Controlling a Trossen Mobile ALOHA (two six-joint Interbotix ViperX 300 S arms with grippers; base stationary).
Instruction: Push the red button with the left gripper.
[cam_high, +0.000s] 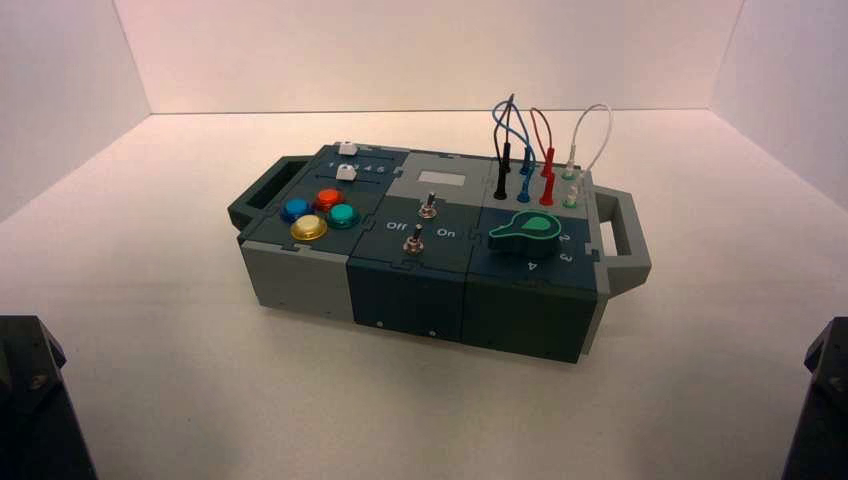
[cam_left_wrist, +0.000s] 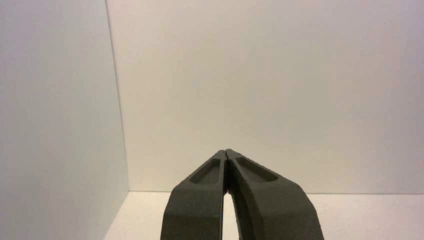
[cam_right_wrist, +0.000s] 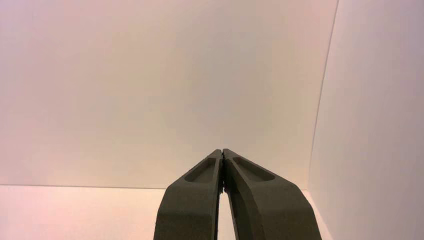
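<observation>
Presumably poised for pressing, the left pincer is closed, well apart from the red button. The right pincer idles aside, closed.

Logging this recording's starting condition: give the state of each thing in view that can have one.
Left tool: shut, away from the box, at the near left.
Right tool: shut, away from the box, at the near right.
Red button: untouched.
Blue, green and yellow buttons: untouched.
Wires: plugged in at the box's far right.
Sliders, switches, knob: untouched; positions not plain from here.
</observation>
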